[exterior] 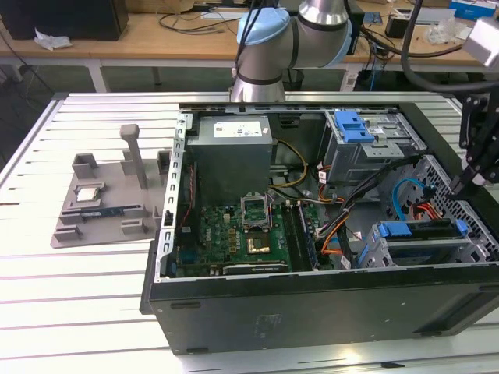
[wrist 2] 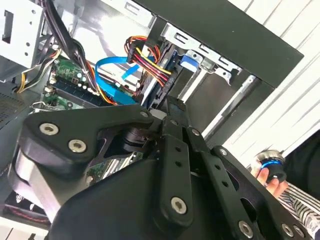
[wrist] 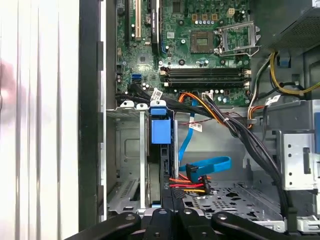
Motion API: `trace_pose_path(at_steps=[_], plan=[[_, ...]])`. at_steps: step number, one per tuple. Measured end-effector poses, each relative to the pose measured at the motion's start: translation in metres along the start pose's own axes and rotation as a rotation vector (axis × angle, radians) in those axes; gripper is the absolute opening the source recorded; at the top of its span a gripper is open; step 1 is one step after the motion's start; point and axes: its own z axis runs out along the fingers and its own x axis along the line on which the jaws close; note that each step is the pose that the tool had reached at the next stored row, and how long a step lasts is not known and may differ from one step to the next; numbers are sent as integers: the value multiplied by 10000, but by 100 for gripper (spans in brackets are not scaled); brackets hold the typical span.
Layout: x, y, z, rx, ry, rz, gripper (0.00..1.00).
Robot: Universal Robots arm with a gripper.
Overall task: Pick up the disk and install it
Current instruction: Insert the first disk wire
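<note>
On the slatted metal table (exterior: 93,304) lies the open computer case (exterior: 312,312), its motherboard (exterior: 234,241) well away from the gripper (exterior: 460,185), which hangs over the drive cage corner at the exterior view's right. Directly beneath the fingertips stands the disk (wrist: 161,165), on edge in its bay, blue rails along its sides and a blue tab (wrist: 160,131) at the end farthest from the gripper. The black fingers (wrist 2: 175,135) look drawn close together with the tips at the disk's near end; whether they pinch it I cannot tell. Just beside the tips, red and yellow power wires (wrist: 187,184) and a blue data cable (wrist: 207,165) run to the disk's connector end.
</note>
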Motion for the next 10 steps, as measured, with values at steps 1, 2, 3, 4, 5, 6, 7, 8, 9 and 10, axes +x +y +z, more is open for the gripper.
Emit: trace_pose_path(at_steps=[1,2,3,4,5,6,7,8,9,10], plan=[[1,1,-13,-1,-12,-1,11],[1,1,-17,0,-20,-1,11],[0,1,-18,0,-19,-2,11],[0,1,-18,0,-20,-2,11],[0,1,-18,0,-20,-1,11],[0,1,-18,0,-19,-2,11],[1,1,-18,0,-19,-1,11],[0,1,-19,0,-19,-1,11],[1,1,-18,0,-19,-1,11],[0,1,-18,0,-19,-1,11]])
